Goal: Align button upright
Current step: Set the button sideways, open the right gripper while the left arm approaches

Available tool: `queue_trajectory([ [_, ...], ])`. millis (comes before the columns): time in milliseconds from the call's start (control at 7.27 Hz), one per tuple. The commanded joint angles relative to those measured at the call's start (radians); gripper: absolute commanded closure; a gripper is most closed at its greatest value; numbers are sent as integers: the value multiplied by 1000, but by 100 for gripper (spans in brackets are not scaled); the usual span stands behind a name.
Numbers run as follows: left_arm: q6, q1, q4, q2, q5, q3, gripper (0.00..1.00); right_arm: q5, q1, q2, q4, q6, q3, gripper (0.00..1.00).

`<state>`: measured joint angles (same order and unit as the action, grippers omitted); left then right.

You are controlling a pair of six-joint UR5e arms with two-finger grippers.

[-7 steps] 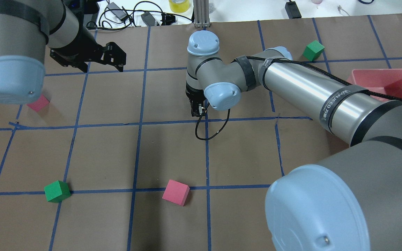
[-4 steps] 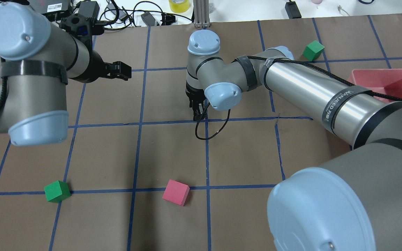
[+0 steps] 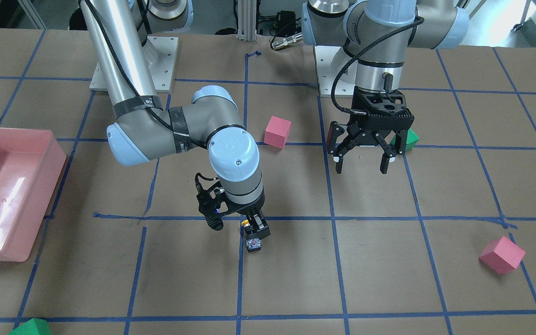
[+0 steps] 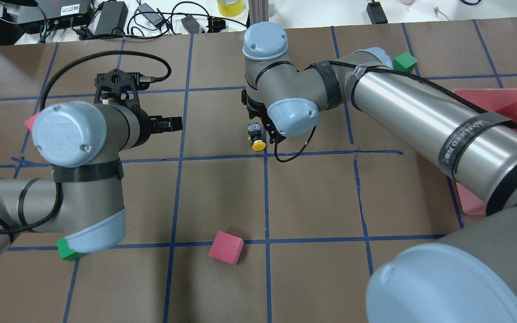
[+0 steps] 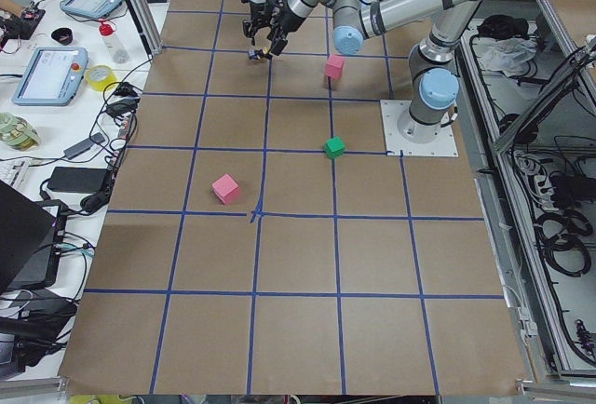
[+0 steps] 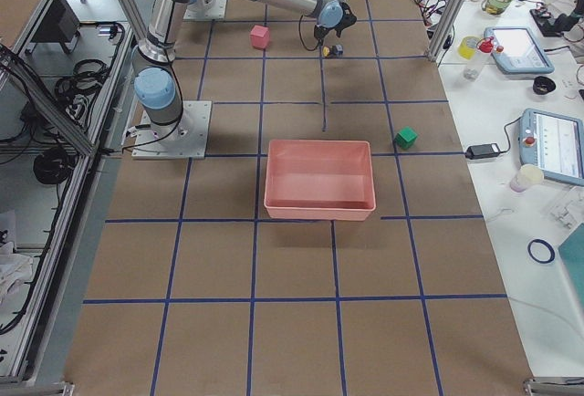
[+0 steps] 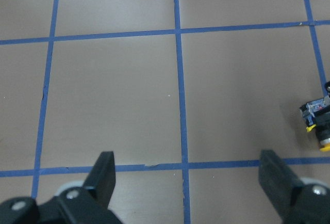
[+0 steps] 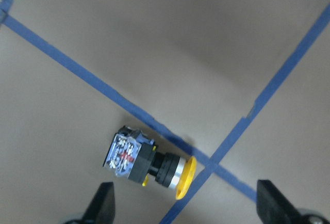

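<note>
On the brown table [image 4: 222, 193], by a blue tape crossing [image 8: 215, 165], the button [image 8: 149, 159] lies on its side: yellow cap, silvery collar, black body, grey block base. The right gripper [image 8: 186, 211] hangs above it, fingers spread, grasping nothing. The left gripper [image 3: 361, 164], well apart, is also spread and empty.

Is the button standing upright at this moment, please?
No, the button lies on its side, with its yellow cap pointing sideways.

Brown grid-taped table [image 4: 222, 193] w/ button [image 4: 256, 137] on side, pink cubes [image 4: 226, 247], green cubes [image 4: 405, 62], pink bin [image 6: 319, 211]
</note>
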<state>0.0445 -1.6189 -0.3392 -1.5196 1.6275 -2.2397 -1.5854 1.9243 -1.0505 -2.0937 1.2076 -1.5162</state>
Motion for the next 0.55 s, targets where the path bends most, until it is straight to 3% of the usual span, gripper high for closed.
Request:
queue_trajectory([
  [0,38,-42,169,-14,31,-133,0,-76,-48,-90,41,-510,-60,1],
  [412,141,-172,172,-51,52,-120,0,-65,-214,-239,94,-1033,-133,0],
])
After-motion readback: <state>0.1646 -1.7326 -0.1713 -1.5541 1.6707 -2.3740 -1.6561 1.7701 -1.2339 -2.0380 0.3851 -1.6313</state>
